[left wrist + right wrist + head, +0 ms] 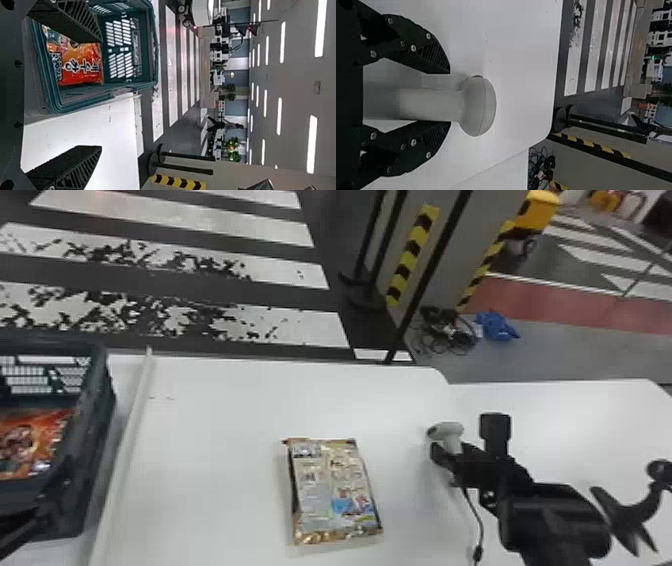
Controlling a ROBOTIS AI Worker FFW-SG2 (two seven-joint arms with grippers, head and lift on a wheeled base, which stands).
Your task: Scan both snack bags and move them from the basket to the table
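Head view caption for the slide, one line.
One snack bag on the table, the other in the basket, and the right hand at the scanner.

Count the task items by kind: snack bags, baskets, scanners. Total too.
Snack bags: 2 (gold bag on the table, orange bag in the basket)
Baskets: 1
Scanners: 1, the pale grey scanner
Total: 4

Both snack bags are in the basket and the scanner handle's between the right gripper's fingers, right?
Not quite: only the orange snack bag is in the basket. The head view shows the other snack bag lying on the table. The scanner handle is between the fingers of the right gripper.
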